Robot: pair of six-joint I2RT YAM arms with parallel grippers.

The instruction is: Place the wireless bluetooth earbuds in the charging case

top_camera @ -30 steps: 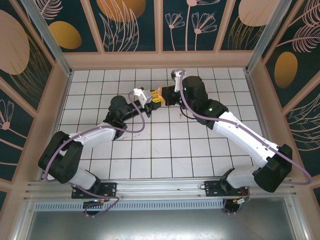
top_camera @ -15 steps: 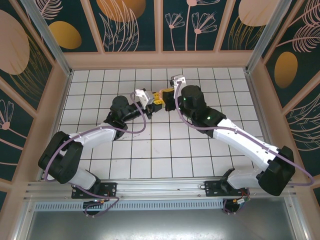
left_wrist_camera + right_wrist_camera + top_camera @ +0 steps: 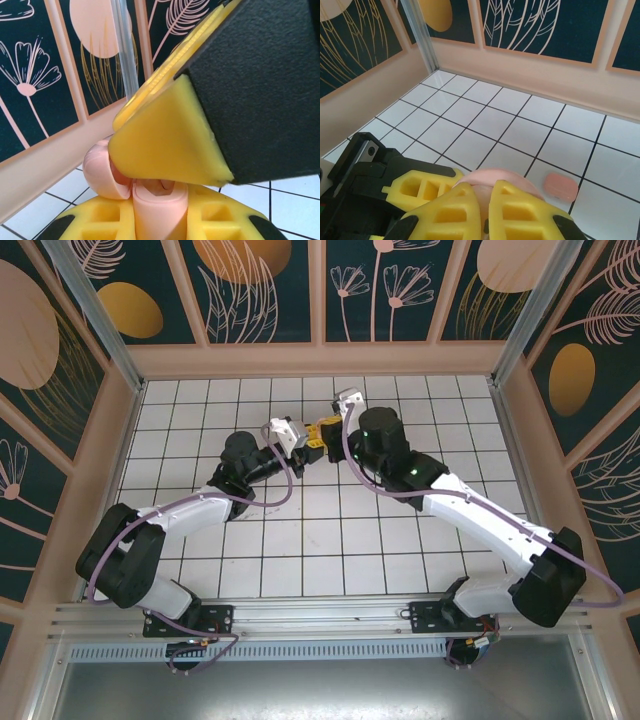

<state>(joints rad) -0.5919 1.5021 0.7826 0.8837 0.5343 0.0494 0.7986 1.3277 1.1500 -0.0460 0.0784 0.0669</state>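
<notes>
1. Above the far middle of the tiled table (image 3: 380, 540), the left gripper (image 3: 300, 440) and right gripper (image 3: 326, 428) met tip to tip.
2. The left gripper was clamped on the pale pink charging case (image 3: 159, 200), whose rounded lid (image 3: 97, 170) was swung open to one side.
3. The right gripper's jaws were closed just over the case mouth. Whether an earbud was pinched between them could not be told.
4. A small salmon-pink piece (image 3: 561, 186), possibly an earbud, lay on a tile beyond.
5. The step in hand looked like seating a bud. Next would be a slow, straight descent into the socket, then release.
</notes>
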